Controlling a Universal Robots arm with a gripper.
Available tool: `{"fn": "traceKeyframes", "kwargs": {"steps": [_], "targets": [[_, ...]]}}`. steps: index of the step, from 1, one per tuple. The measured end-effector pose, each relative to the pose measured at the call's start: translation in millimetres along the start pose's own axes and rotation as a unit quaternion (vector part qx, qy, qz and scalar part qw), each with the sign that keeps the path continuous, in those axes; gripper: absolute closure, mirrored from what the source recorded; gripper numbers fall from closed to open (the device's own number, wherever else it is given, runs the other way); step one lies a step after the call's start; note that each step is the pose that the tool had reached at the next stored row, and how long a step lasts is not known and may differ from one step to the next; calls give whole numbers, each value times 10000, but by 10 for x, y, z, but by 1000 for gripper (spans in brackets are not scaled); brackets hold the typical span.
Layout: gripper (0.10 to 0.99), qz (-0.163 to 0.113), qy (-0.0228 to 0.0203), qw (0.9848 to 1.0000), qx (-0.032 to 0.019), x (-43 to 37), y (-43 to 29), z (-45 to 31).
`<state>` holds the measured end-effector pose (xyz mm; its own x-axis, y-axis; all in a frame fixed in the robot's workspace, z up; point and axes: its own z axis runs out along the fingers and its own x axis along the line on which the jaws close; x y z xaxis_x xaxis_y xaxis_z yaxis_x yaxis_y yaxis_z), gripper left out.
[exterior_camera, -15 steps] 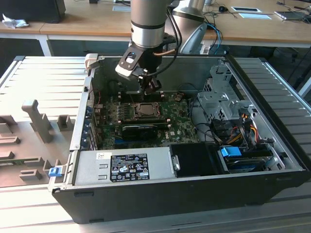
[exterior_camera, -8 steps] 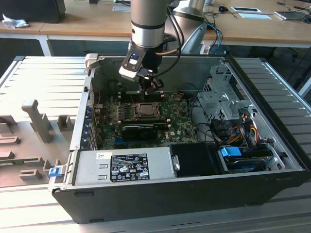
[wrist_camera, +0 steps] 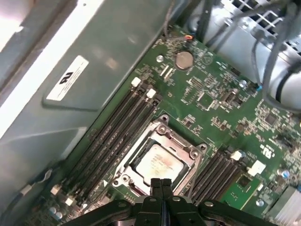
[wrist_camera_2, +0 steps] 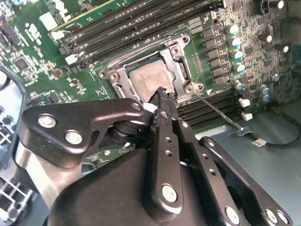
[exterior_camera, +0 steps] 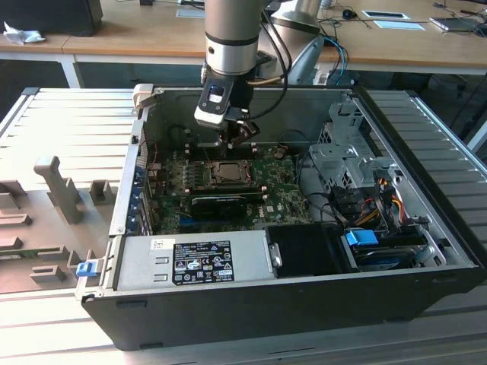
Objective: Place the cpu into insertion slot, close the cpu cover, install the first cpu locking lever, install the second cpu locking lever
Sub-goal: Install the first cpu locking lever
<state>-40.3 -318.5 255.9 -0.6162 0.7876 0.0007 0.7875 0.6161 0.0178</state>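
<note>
The most likely trouble is judged to be a slip. The gripper (wrist_camera: pixel 161 184) is drawn tight shut with nothing held between its 2 fingers, so any push would be delivered by 1 narrow tip. If that tip is pressed on the wrong spot, the bare face of the chip (wrist_camera: pixel 157 162) could be scratched, or the cover (wrist_camera: pixel 186 146) could be bent. A thin metal lever (wrist_camera_2: pixel 218 111) is seen angling out from 1 corner of the socket (wrist_camera: pixel 123 178), and it is judged to be unlatched. A springy rod like that could skid off the tip and be flung against the memory slots (wrist_camera: pixel 110 136) that flank the socket on 2 sides.

The chip is seated in the socket, near the middle of the green board (wrist_camera: pixel 221 101). The cover appears to lie flat around the chip's edges, though how firmly it is pressed down cannot be judged from these angles. The gripper is held just over the socket's rim. In the second wrist view the fingertips (wrist_camera_2: pixel 162 94) are placed at the chip's edge, above the cover frame, and whether they touch it cannot be told.
</note>
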Motion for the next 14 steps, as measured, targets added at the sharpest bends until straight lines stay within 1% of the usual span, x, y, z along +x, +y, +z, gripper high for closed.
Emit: {"fn": "traceKeyframes", "kwargs": {"steps": [2, 3, 6, 9, 10, 12, 14], "targets": [[980, -308, 5, 9995, 0, 0, 0, 0], [980, -406, 7, 9992, 1, 0, 0, 0], [980, -578, 10, 9983, 1, 0, 0, 0], [980, -766, 14, 9971, 1, 0, 0, 0], [980, -908, 16, 9959, 1, 0, 0, 0], [980, -1082, 19, 9941, 1, 0, 0, 0], [980, -1197, 21, 9928, 1, 0, 0, 0]]}}
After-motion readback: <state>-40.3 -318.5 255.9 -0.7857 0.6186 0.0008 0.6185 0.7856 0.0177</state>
